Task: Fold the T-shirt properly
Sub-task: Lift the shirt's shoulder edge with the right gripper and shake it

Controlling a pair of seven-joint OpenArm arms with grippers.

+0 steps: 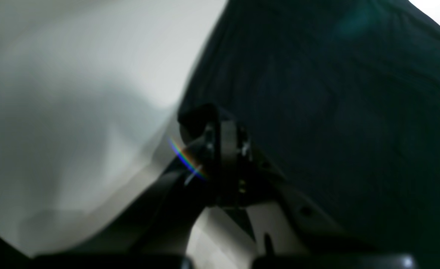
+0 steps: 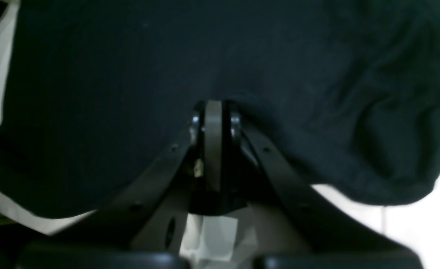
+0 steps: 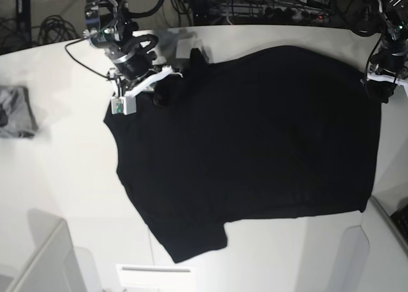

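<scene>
Left wrist view: left pincer [image 1: 225, 130] at frame centre, clenched on an edge of the black T-shirt [image 1: 335, 112], which fills the right half. Right wrist view: right pincer [image 2: 214, 119] at centre, clenched on a bunched fold of the T-shirt [image 2: 130, 74]. Base view: T-shirt [image 3: 255, 145] spread across the white table [image 3: 64, 196], mid-frame; grey cloth [image 3: 16, 110] at left edge. Progress, judged: no fold made yet; all folding remains.

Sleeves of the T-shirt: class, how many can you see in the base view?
1. One sleeve of the T-shirt lies at the near edge, bottom centre. The other may be bunched at the right gripper, top left; it cannot be made out.
</scene>
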